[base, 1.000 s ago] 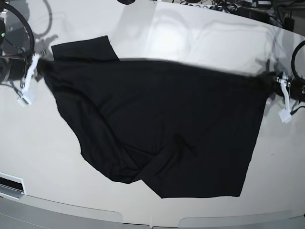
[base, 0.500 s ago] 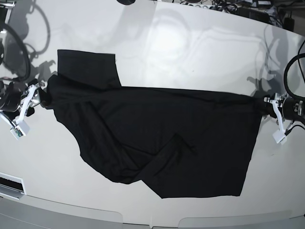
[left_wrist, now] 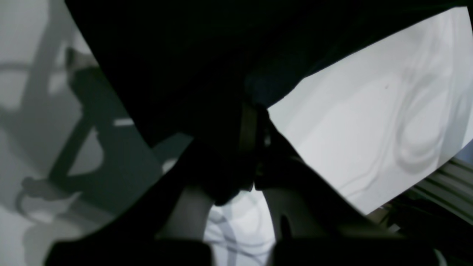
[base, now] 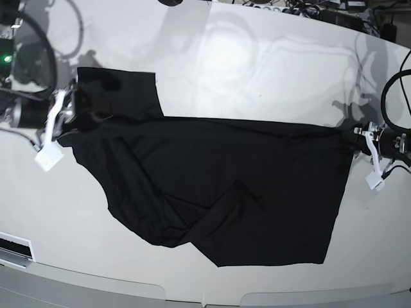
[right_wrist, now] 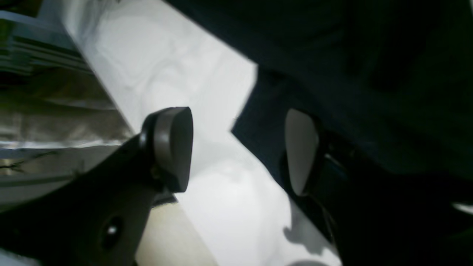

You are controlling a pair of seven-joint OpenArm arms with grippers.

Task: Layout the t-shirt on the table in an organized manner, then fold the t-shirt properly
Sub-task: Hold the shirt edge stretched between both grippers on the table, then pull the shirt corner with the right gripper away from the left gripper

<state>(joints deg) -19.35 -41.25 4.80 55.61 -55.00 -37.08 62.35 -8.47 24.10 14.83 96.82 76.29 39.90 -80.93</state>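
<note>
The black t-shirt (base: 218, 179) lies spread over the white table (base: 257, 64), rumpled and folded over along its lower left, with a sleeve (base: 119, 90) flat at the upper left. My right gripper (base: 78, 106) hovers at that left end, open. In the right wrist view its fingers (right_wrist: 173, 147) stand wide apart, with the shirt's edge (right_wrist: 266, 122) under the right one and nothing gripped. My left gripper (base: 355, 136) holds the shirt's right corner. In the left wrist view it (left_wrist: 253, 147) is shut on the dark fabric (left_wrist: 184, 74).
Cables (base: 308, 9) lie along the far edge at the back right. The table's curved front edge (base: 96, 282) runs below the shirt. A small slotted fixture (base: 14, 249) sits at the lower left. Bare tabletop (base: 270, 70) lies behind the shirt.
My right gripper has opened, let go of the shirt's left end and moved up over the sleeve. The shirt's top edge has sunk onto the table. The left gripper stays shut.
</note>
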